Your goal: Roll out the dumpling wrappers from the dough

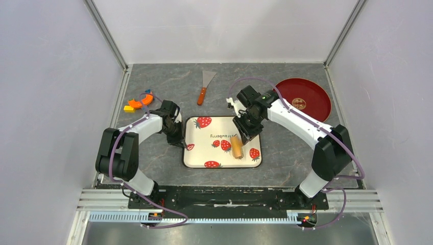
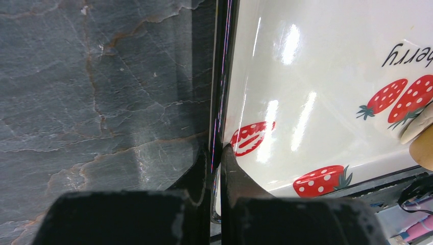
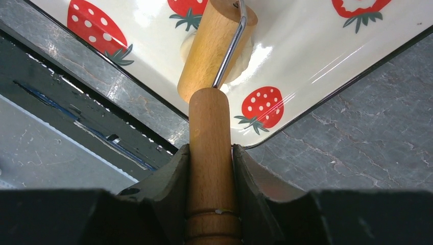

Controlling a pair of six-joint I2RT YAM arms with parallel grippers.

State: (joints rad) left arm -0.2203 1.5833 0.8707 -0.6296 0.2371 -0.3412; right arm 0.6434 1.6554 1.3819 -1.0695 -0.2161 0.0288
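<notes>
Grey marbled table [image 1: 296, 163], walled on three sides.

Strawberry-print tray [image 1: 204, 145] lay at the centre near the arm bases, printed word upside down from where I stood.

Red plate [image 1: 306, 89] sat at the far right, well apart from the tray.

Left fingers [image 2: 229, 161] were pinched tight on the tray's left rim, one finger inside the lip and one outside.

Right fingers [image 3: 244, 168] were closed on the roller's wooden handle, over the tray's right part.

Roller [image 3: 212, 51]: barrel was down on the tray's near-right area, joined to the handle by a wire.

Scraper [image 1: 205, 87] lay beyond the tray, blade away from the arms.

Orange pieces [image 1: 139, 102] sat at the far left.

Dough [image 3: 246, 58]: a pale lump was under the barrel, showing on both sides. How flat it was, I couldn't tell.
</notes>
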